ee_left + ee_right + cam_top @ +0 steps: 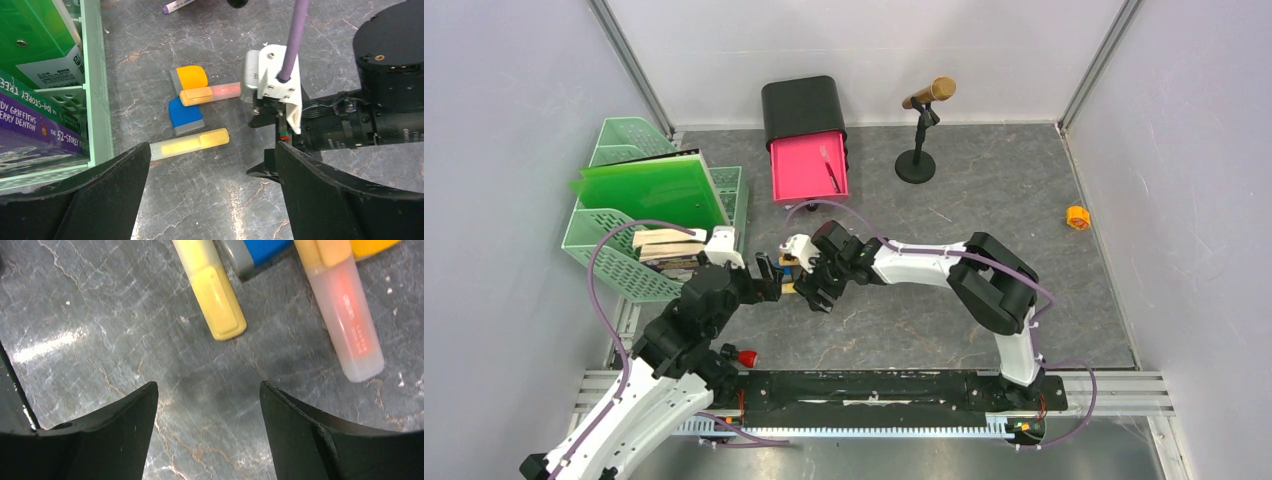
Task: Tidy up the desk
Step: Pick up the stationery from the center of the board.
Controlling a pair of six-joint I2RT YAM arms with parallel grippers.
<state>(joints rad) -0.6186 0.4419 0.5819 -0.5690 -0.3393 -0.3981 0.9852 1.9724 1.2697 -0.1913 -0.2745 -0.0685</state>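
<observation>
Right fingers (100,440) flank bare desk (200,405); yellow highlighter (215,295) ahead.

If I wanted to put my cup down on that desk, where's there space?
Widest bare patch of the desk: right side, between the microphone stand, the small orange object and the right arm. Crowded: left centre, where the left gripper and right gripper hang over highlighters and erasers beside the green tray.
</observation>
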